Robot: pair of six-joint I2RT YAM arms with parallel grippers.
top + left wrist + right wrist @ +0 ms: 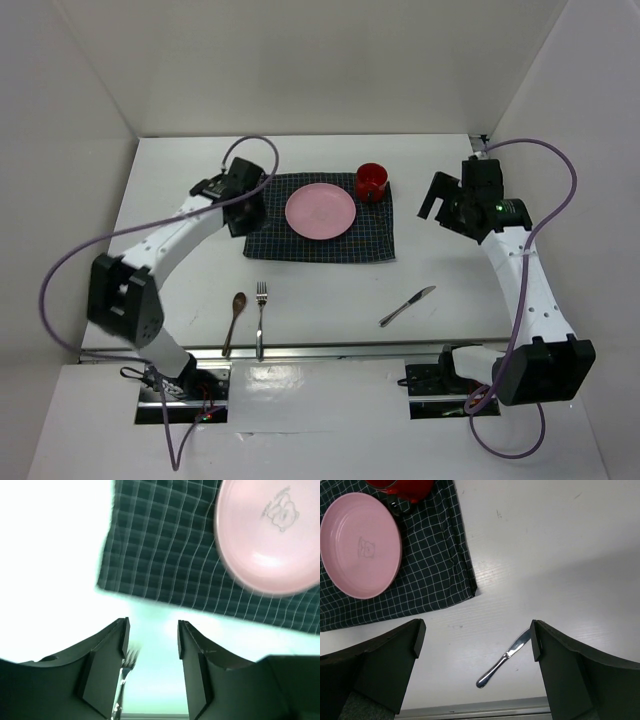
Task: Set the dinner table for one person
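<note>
- Dinner table [320, 300]: a large white matte top with a metal rail along its near edge. It fills the middle of the top view, between white walls, and everything below lies on it.
- Wooden spoon [236, 318]: at the near left, bowl end pointing away from the arm bases, handle reaching the near rail.
- Left gripper [245, 212]: it hangs over the left edge of the placemat. In the left wrist view its fingers [107, 655] are spread with only bare table and the fork's tines showing in the gap; nothing is held.
- Fork [261, 315]: just right of the spoon and roughly parallel to it, tines toward the cloth, not touching it.
- Placemat [320, 248]: a dark checked cloth, lying flat at the table's centre.
- Plate [320, 211]: pink, round, resting on the middle of the placemat, with a faint bear drawing inside.
- Mug [371, 182]: red, standing on the placemat's far right corner, just beside the plate.
- Knife [407, 306]: a metal one, lying slantwise on bare table, near the placemat's near right corner but apart from it.
- Right gripper [437, 198]: it hovers right of the placemat, jaws spread wide and empty, with the knife below and between them in the right wrist view.
</note>
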